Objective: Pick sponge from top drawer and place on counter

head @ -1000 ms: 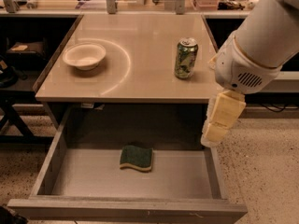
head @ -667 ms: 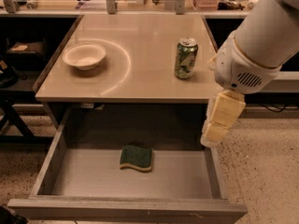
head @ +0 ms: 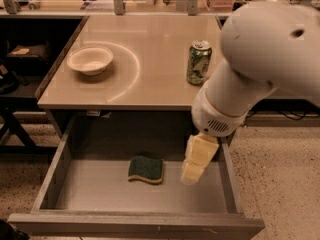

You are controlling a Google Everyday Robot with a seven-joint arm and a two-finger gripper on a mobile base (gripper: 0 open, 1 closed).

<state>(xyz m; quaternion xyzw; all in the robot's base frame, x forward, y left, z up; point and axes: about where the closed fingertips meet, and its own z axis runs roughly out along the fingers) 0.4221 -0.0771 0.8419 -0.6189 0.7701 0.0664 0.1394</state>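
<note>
The sponge (head: 145,169), dark green on top with a yellow base, lies flat near the middle of the open top drawer (head: 90,196). The drawer is pulled out below the beige counter (head: 150,79), which carries a faint white arc. My gripper (head: 192,173) hangs from the white arm over the right part of the drawer, just right of the sponge and apart from it. It holds nothing.
A green can (head: 198,62) stands on the counter's right side, just behind my arm. A beige bowl (head: 90,60) sits on the counter's left. Dark shelving and chair legs stand to the left; cluttered benches run along the back.
My arm has swung left and down, bringing the gripper from outside the drawer's right wall to over the drawer floor beside the sponge. The sponge has not moved.
</note>
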